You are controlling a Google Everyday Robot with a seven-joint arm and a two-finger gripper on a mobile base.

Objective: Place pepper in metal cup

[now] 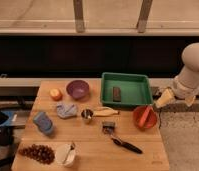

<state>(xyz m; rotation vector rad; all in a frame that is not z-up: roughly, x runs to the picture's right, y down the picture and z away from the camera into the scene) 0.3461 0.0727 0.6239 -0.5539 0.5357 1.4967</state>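
Wooden desk (93, 150) against a dark wall. At its 3 o'clock edge, tool (161, 99) released, empty, angled toward 8 o'clock.

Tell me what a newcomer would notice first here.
The green tray at the back right of the table stands out most, with a dark bar lying in it. Next comes the white robot arm on the right, its open hand hanging empty just off the table's edge, near the red bowl that holds the pepper. The small metal cup sits mid-table.
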